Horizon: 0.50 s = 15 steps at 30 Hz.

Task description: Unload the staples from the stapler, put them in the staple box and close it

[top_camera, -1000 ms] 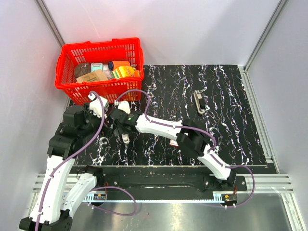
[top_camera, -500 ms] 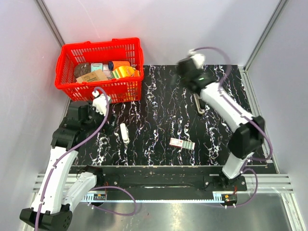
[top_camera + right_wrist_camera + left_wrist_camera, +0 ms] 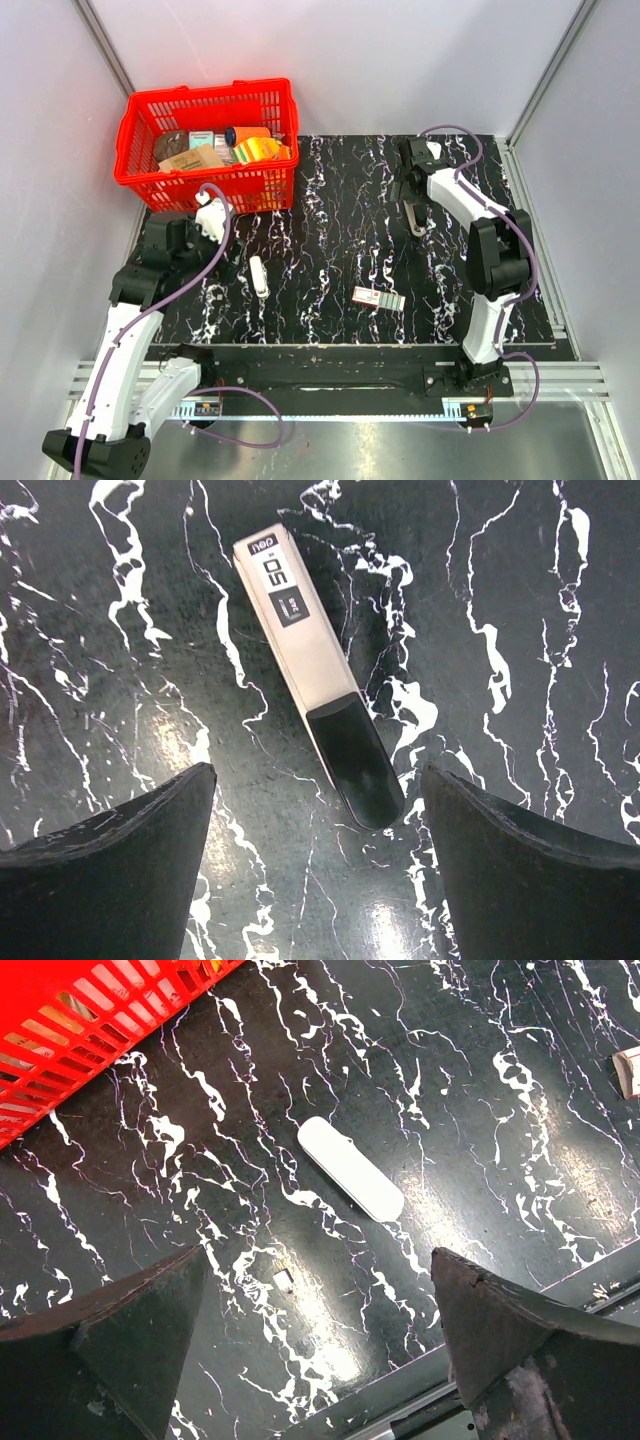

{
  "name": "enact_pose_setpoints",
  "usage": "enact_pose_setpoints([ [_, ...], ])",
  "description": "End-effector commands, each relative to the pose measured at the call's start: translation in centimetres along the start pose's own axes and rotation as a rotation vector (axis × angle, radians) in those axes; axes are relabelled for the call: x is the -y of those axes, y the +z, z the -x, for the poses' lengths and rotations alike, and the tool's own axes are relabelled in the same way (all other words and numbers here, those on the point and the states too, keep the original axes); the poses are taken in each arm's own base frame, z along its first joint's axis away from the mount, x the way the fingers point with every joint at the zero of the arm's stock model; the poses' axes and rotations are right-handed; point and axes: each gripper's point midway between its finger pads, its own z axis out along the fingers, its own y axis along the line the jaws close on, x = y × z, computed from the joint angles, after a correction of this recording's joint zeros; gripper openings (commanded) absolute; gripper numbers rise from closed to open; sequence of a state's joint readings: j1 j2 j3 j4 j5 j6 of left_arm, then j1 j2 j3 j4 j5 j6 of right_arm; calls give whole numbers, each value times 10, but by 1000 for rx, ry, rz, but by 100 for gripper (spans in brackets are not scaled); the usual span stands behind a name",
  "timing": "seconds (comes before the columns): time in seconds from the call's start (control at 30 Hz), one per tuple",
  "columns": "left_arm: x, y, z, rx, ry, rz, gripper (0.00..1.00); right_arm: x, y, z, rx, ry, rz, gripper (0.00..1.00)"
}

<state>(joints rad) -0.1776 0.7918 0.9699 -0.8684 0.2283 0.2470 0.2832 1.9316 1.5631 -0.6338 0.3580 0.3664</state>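
Off-white and black, the slim elongated stapler (image 3: 414,213) is lying flat on the far right part of the black, white-veined marble counter (image 3: 330,200), apparently closed, so unloading is judged not yet begun. The right claw (image 3: 315,770) is hovering directly above it, fingers spread wide and gripping nothing. In the right wrist view the stapler's long axis is running diagonally from upper left to lower right, its dark end lying nearest the gap between the fingers; the closing line is crossing that axis at a skew, so a small wrist turn is probably needed before descent. The left claw (image 3: 320,1252), likewise spread and empty, is hanging well apart over a short white rounded bar (image 3: 350,1168), making the right arm clearly the nearer. A small flat red-and-white labelled box (image 3: 378,298) is lying between the two. The red plastic mesh basket (image 3: 205,95) at far left is holding cartons, a jar and an orange bottle; no staples are showing in it.
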Motion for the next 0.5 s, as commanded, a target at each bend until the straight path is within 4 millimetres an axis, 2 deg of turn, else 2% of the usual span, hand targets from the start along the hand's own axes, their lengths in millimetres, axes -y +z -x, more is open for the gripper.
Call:
enact_pose_setpoints([
  [0.0,-3,-3,6,36,16,18,99,1,1,1,9,-22,-4,88],
  [0.2,-1,-8,11,56,29,10,99,19,11,1,28,-66,-114,82],
  [0.47,-6,-11,13,39,40,30,99,9,32,-18,-33,-61,-88,73],
])
